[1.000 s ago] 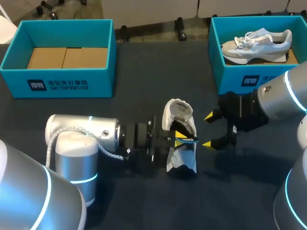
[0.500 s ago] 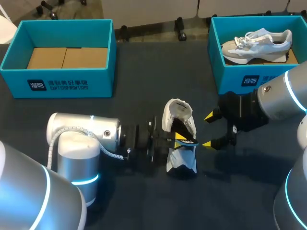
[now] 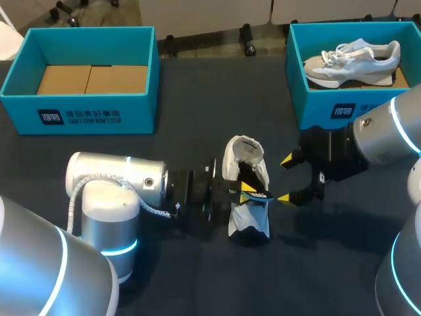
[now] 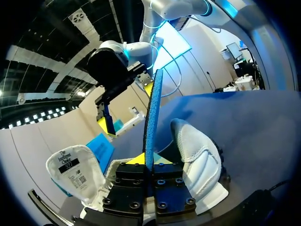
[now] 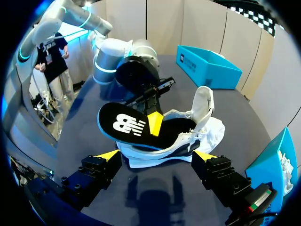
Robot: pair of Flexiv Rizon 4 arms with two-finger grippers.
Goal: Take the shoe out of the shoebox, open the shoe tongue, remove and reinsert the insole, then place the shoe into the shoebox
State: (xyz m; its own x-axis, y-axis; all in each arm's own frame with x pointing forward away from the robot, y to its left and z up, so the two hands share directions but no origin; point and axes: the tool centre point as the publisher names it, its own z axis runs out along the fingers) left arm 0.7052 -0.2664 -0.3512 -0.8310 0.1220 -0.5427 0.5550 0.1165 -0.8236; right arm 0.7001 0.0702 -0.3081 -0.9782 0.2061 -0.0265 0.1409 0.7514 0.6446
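Observation:
A white shoe point(image 3: 245, 197) lies on the dark table, its tongue point(image 3: 242, 148) folded open. My left gripper point(image 3: 248, 191) is over the shoe's opening, shut on the insole point(image 3: 255, 187). In the left wrist view the blue insole point(image 4: 152, 113) stands edge-on between the fingers of that gripper point(image 4: 149, 160), above the shoe point(image 4: 200, 153). In the right wrist view the black insole point(image 5: 134, 125) with a white logo rests partly inside the shoe point(image 5: 197, 127). My right gripper point(image 3: 288, 178) stands open just right of the shoe, holding nothing; its tips point(image 5: 109, 154) face the shoe's side.
An open blue shoebox point(image 3: 79, 108) with a bare cardboard floor stands at the back left. A second blue shoebox point(image 3: 329, 108) at the back right holds another pale shoe point(image 3: 352, 58). My right arm's body sits just in front of that box.
My left arm has edged slightly to the right toward the shoe, still gripping the insole. The right arm and the shoe have not moved.

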